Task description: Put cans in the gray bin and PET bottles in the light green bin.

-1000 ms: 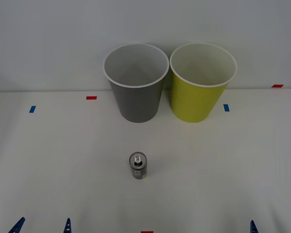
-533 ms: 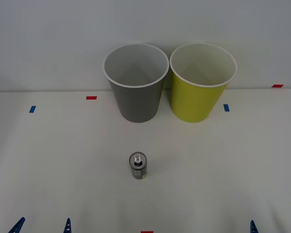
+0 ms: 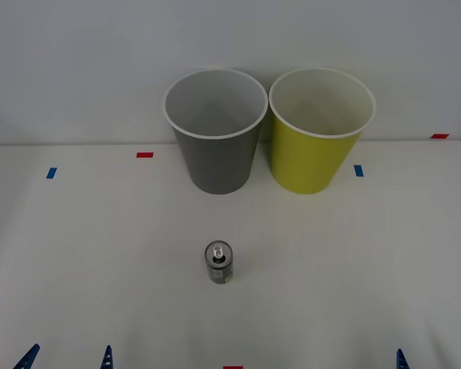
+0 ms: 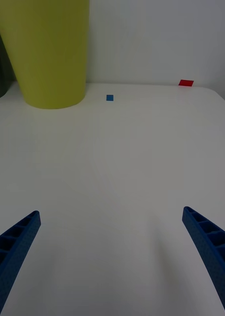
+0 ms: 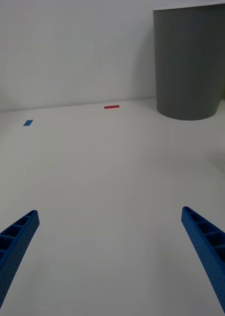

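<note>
Plain white wall (image 3: 77, 61) behind white table (image 3: 77, 246); red, blue tape marks (image 3: 144, 154); light seemingly even.

Open table (image 3: 353, 261) around can (image 3: 219, 263)

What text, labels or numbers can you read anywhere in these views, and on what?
None can be read.
Can: a yellow-green label patch on its side, any print too small to read.
Gray bin and light green bin: plain walls, no print.
Table: red tape marks and blue tape marks, unlettered.
</note>
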Action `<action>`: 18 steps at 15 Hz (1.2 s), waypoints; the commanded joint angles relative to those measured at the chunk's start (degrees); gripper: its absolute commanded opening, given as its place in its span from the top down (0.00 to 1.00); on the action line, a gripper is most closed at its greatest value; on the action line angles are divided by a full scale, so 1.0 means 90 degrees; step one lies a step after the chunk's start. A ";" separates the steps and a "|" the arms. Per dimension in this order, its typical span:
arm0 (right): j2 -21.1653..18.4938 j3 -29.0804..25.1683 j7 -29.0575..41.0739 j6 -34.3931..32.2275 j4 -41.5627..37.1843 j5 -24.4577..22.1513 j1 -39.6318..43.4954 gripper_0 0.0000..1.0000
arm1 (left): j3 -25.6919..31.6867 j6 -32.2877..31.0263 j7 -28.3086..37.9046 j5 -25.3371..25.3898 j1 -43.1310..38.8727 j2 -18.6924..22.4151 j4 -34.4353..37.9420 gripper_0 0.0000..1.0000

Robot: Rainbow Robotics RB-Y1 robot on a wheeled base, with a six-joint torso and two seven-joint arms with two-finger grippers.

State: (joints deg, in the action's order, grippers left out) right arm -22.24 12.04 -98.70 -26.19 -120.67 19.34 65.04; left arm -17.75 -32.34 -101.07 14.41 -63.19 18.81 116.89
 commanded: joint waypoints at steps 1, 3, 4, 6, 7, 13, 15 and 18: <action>0.0000 0.0000 0.0000 0.0000 0.0000 0.0000 0.0000 0.00 | 0.0000 0.0000 0.0000 0.0000 0.0000 0.0000 0.0000 0.00; 0.0000 0.0000 0.0000 0.0000 0.0000 0.0000 0.0000 0.00 | 0.0000 0.0000 0.0000 0.0000 0.0000 0.0000 0.0000 0.00; 0.0000 0.0000 0.0000 0.0000 0.0000 0.0000 0.0000 0.00 | 0.0000 0.0000 0.0000 0.0000 0.0000 0.0000 0.0000 0.00; 0.0000 0.0000 0.0000 0.0000 0.0000 0.0000 0.0000 0.00 | 0.0000 0.0000 0.0000 0.0000 0.0000 0.0000 0.0000 0.00; 0.0000 0.0000 0.0000 0.0000 0.0000 0.0000 0.0000 0.00 | 0.0000 0.0000 0.0000 0.0000 0.0000 0.0000 0.0000 0.00; 0.0000 0.0000 0.0000 0.0000 0.0000 0.0000 0.0000 0.00 | 0.0000 0.0000 0.0000 0.0000 0.0000 0.0000 0.0000 0.00; 0.0000 0.0000 0.0000 0.0000 0.0000 0.0000 0.0000 0.00 | 0.0000 0.0000 0.0000 0.0000 0.0000 0.0000 0.0000 0.00; 0.0000 0.0000 0.0000 0.0000 0.0000 0.0000 0.0000 0.00 | -0.0020 0.0049 0.0010 0.0000 0.0098 0.0117 -0.0156 0.00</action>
State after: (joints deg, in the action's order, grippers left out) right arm -22.24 12.04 -98.70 -26.19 -120.67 19.34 65.04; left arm -17.83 -31.80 -101.06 14.41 -62.58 19.28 115.54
